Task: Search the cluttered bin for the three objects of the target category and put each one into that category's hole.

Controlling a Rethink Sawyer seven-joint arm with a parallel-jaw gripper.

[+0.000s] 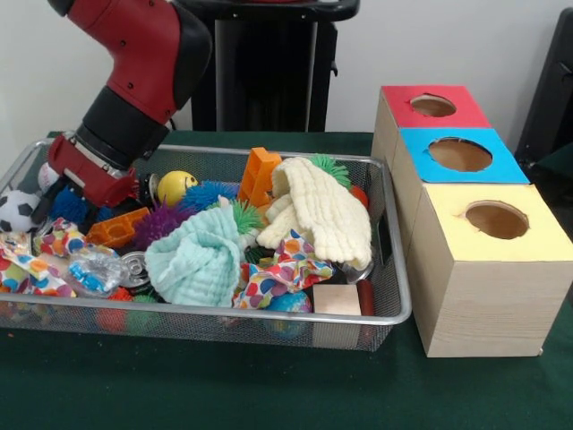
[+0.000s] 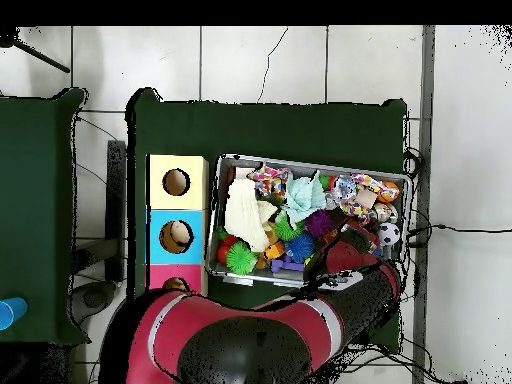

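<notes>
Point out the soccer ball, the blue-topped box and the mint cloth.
soccer ball [image 1: 15, 210]: front view, its white face.
blue-topped box [image 1: 501, 167]: front view, bare blue top beside the hole.
mint cloth [image 1: 197, 262]: front view, middle fold.

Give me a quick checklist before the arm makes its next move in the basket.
1. Gripper down in the cluttered bin at its soccer-ball end: ok.
2. Jaws open or shut: cannot tell, hidden behind the wrist.
3. Anything held: cannot tell.
4. Holes in the red box, blue box and yellow box unobstructed: ok.
5. Cream cloth and mint cloth cover items beneath: not ok for searching.
</notes>
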